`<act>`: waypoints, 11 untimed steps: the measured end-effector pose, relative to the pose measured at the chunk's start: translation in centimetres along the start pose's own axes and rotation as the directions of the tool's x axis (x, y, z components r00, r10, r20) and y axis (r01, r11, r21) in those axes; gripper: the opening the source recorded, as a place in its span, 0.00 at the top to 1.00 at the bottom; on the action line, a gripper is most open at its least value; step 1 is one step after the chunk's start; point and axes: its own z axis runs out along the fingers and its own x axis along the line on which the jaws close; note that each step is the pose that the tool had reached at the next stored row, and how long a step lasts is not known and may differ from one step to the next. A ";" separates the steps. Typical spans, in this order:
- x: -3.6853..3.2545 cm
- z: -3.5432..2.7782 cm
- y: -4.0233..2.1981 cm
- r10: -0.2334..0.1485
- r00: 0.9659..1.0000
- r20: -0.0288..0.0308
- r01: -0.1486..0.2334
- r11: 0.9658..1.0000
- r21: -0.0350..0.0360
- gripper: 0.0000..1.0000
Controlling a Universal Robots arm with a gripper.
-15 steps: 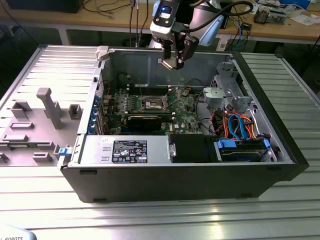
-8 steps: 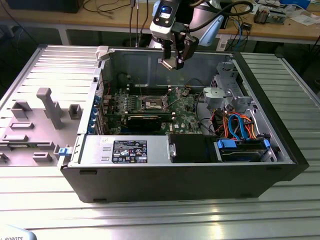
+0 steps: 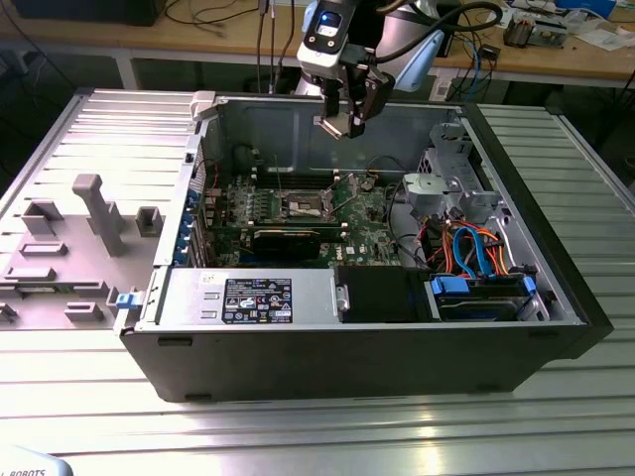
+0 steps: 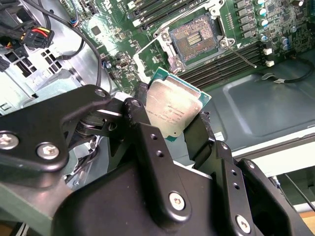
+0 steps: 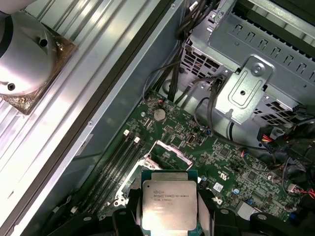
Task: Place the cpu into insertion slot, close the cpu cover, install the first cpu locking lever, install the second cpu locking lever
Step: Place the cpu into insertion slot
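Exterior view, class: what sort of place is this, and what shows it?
Probably a robotics lab: an opened computer case lies on a slatted metal table, a cable-strewn workbench stands behind, and the pincer holds the cpu.

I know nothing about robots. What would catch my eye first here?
Probably the gripper hanging above an open computer case, pinching the cpu, a small silver square chip, by its edges. Down on the green board lies the insertion slot, bare and dark in the middle, with the cpu not yet in it.
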 end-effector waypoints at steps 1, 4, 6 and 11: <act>0.00 0.00 0.00 0.007 1.000 0.001 -0.007 1.000 0.000 0.46; 0.00 0.00 0.00 0.049 0.999 0.004 -0.049 0.999 -0.001 0.46; 0.00 0.00 0.00 0.077 0.997 0.007 -0.077 0.997 -0.002 0.46; 0.00 0.01 0.00 0.093 0.996 0.008 -0.093 0.996 -0.002 0.46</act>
